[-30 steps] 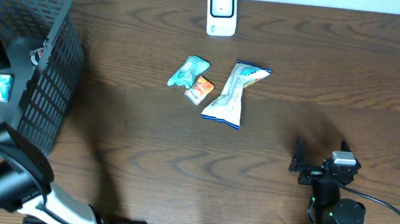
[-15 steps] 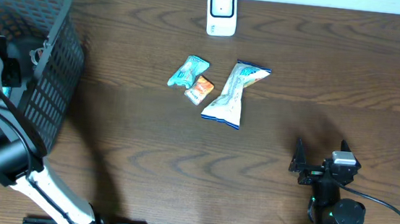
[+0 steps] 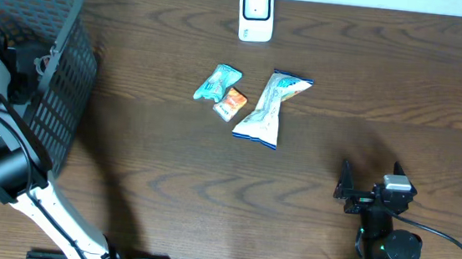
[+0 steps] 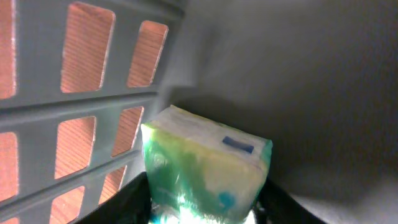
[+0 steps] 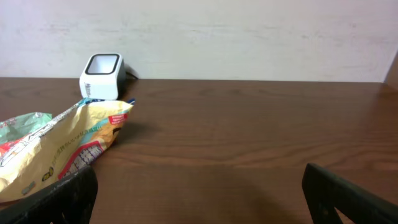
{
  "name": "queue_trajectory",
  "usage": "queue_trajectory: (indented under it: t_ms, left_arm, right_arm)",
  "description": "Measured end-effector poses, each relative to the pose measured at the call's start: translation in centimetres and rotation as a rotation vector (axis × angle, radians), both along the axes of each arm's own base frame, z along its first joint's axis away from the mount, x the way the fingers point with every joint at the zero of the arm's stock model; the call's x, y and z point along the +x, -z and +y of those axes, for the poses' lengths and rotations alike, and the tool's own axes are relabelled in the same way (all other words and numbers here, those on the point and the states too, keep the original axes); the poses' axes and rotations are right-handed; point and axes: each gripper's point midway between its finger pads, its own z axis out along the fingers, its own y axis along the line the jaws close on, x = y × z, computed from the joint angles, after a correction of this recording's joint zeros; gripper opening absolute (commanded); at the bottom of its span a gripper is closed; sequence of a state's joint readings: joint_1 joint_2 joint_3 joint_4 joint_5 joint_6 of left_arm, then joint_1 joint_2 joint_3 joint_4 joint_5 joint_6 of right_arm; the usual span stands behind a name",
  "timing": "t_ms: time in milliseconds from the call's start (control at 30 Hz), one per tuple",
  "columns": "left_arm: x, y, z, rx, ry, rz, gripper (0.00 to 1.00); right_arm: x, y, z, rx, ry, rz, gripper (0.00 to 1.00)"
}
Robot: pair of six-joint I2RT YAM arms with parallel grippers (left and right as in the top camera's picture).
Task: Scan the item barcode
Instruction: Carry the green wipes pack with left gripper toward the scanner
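Left wrist — hand (image 4: 202,208) straddling packet (image 4: 205,158), in basket (image 4: 93,102)

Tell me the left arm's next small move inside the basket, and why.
Probably close the left gripper firmly on the green-and-white packet. Its fingers flank the packet low by the basket wall, but a firm pinch isn't evident, and the scanner sits far across the table.
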State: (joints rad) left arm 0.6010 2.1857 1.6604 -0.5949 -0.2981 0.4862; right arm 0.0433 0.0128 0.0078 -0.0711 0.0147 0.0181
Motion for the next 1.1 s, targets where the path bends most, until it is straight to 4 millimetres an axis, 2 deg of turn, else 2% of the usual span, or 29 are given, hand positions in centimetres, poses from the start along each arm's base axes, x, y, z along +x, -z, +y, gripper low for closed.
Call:
queue_trajectory:
  t_ms: [33,67,100,267,400,500,600,667,700,733,833,900,967,1000,1067,1100]
  left_arm:
    - [0.0,0.0,0.0,0.0,0.004,0.003,0.22]
    - [0.0,0.1,0.0,0.0,0.005,0.004,0.1]
    - [0.0,0.2,0.0,0.0,0.008,0.007,0.08]
    - [0.0,0.0,0.1,0.013,-0.002,0.011,0.07]
    - [-0.7,-0.4,-0.3,-0.008,-0.083,-0.017,0.07]
    - [-0.9,-1.8,-0.7,-0.014,-0.163,-0.079,0.07]
    - [-0.6,-6.9,-0.8,0.012,-0.259,-0.241,0.07]
    - [-0.2,-13.4,-1.7,0.033,-0.289,-0.417,0.07]
    - [0.0,-17.1,-2.6,0.029,-0.276,-0.525,0.07]
    - [0.3,-19.9,-3.7,0.015,-0.25,-0.608,0.07]
    - [0.9,-27.3,-8.0,-0.072,-0.14,-0.841,0.08]
    - [1.1,-30.2,-10.4,-0.135,-0.09,-0.941,0.07]
    - [1.5,-32.8,-13.6,-0.254,-0.045,-1.046,0.07]
    - [1.8,-34.0,-15.9,-0.345,-0.023,-1.093,0.07]
    - [2.5,-35.0,-19.3,-0.482,0.007,-1.133,0.08]
    - [3.1,-35.3,-21.8,-0.573,0.035,-1.136,0.07]
  right_arm:
    - [0.0,0.0,0.0,0.0,0.0,0.0,0.99]
    - [0.0,0.0,0.0,0.0,0.0,0.0,0.99]
    - [0.0,0.0,0.0,0.0,0.0,0.0,0.99]
    - [0.0,0.0,0.0,0.0,0.0,0.0,0.99]
    - [0.0,0.0,0.0,0.0,0.0,0.0,0.99]
    - [0.0,0.0,0.0,0.0,0.0,0.0,0.99]
    - [0.0,0.0,0.0,0.0,0.0,0.0,0.99]
    - [0.0,0.0,0.0,0.0,0.0,0.0,0.99]
    - [0.0,0.0,0.0,0.0,0.0,0.0,0.99]
    - [0.0,0.0,0.0,0.0,0.0,0.0,0.99]
    - [0.0,0.0,0.0,0.0,0.0,0.0,0.99]
    - [0.0,0.0,0.0,0.0,0.0,0.0,0.99]
    - [0.0,0.0,0.0,0.0,0.0,0.0,0.99]
    - [0.0,0.0,0.0,0.0,0.0,0.0,0.99]
    - [0.0,0.0,0.0,0.0,0.0,0.0,0.99]
    - [0.0,0.0,0.0,0.0,0.0,0.0,0.99]
